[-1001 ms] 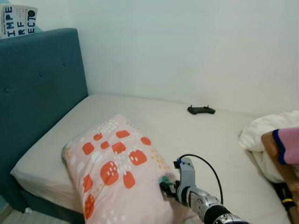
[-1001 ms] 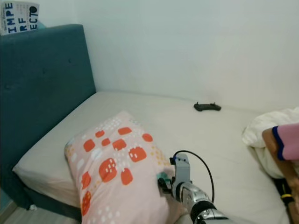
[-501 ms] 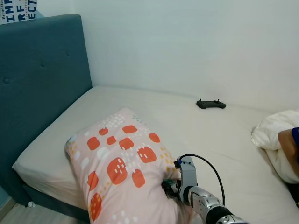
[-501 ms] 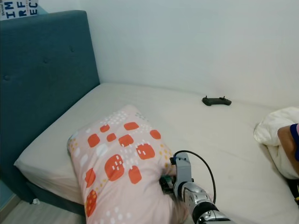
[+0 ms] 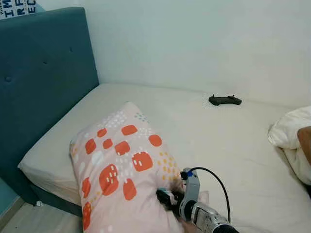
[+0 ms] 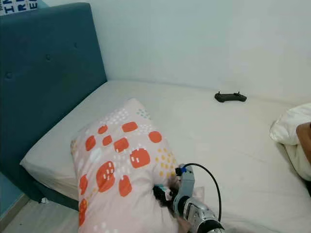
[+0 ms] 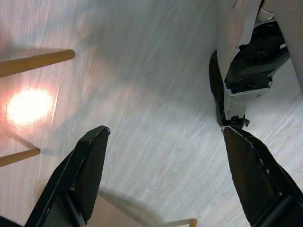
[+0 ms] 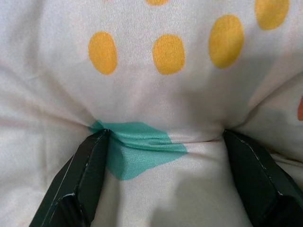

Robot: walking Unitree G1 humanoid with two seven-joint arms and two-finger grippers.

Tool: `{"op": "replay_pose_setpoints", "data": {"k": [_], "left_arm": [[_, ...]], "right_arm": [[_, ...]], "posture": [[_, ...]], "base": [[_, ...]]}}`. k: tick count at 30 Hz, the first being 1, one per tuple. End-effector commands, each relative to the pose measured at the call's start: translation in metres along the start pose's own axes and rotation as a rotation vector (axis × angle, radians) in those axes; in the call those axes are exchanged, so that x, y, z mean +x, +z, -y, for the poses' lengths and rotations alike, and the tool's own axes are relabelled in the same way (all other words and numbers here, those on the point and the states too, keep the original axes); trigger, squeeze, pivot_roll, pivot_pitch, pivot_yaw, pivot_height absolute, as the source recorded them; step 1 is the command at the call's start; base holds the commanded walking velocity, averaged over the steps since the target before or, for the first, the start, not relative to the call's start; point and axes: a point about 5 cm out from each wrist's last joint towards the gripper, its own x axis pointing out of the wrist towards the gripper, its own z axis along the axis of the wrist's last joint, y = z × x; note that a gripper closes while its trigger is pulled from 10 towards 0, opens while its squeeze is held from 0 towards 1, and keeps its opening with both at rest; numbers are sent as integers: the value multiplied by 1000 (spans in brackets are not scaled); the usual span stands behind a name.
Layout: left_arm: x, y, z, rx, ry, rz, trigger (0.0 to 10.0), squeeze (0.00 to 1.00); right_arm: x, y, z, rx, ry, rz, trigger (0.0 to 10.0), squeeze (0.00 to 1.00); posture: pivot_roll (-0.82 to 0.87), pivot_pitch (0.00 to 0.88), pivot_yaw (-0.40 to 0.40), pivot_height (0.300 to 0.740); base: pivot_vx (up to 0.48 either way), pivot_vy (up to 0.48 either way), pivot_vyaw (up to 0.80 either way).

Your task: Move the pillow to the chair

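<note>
One pillow (image 5: 121,170), pale pink with orange blocks, white specks and small yellow dots, stands propped on the near edge of the bed (image 5: 204,131), at about 7 o'clock of the head view, its lower end overhanging the mattress edge; the right gripper (image 5: 167,198) presses into its side at about 6 o'clock, the silver forearm and a looped black cable (image 5: 214,177) trailing behind it; in the right wrist view the two black fingers (image 8: 85,179) are set apart with the pillow fabric bunched between them, a teal patch and yellow dots puckered into the gap, so they pinch a fold of the cloth; the bed is covered in a plain cream sheet, smooth and mostly bare, running back to a white wall (image 5: 204,43) at 12 o'clock; a teal buttoned headboard (image 5: 43,77) rises at 9 to 10 o'clock, with a corner of a lettered white item (image 5: 17,7) on top of it at 11 o'clock; a black game controller (image 5: 225,100) lies near the wall at about 2 to 3 o'clock, well apart from the pillow; a rumpled white blanket (image 5: 289,141) sits at 3 o'clock; the left gripper (image 7: 165,175) hangs over a pale wood-grain floor (image 7: 142,94), its fingers spread wide on nothing, with light wooden legs (image 7: 33,64) nearby and the robot's foot (image 7: 246,71) close by.
</note>
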Motion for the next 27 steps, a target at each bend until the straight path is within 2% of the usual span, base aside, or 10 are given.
{"op": "replay_pose_setpoints", "data": {"k": [1,5,6,14,19,22,27], "left_arm": [[0,-1,1,10,-11,4,10000,0],[0,0,0,9,-12,6,10000,0],[0,1,0,8,-12,7,10000,0],[1,4,1,4,-16,14,10000,0],[1,5,2,1,-17,16,10000,0],[1,6,3,1,-19,16,10000,0],[2,8,5,1,-23,19,10000,0]], "right_arm": [[1,-32,-7,13,0,-132,10000,0],[3,-32,-9,-36,-27,-143,10000,0],[4,-30,-10,-50,-27,-140,0,0],[7,-22,-12,-115,-26,-140,0,0],[9,-15,-15,-107,1,-107,0,0],[10,-12,-19,-103,43,-89,0,0],[16,-7,-41,-114,228,-47,0,0]], "posture": [[163,161,-10,531],[159,156,-13,531],[159,155,-13,531],[157,154,-20,531],[155,152,-22,531],[154,151,-23,531],[148,144,-25,531]], "base": [[0,0,0],[0,0,0],[0,0,0],[0,0,0],[0,0,0],[0,0,0],[0,0,0]]}}
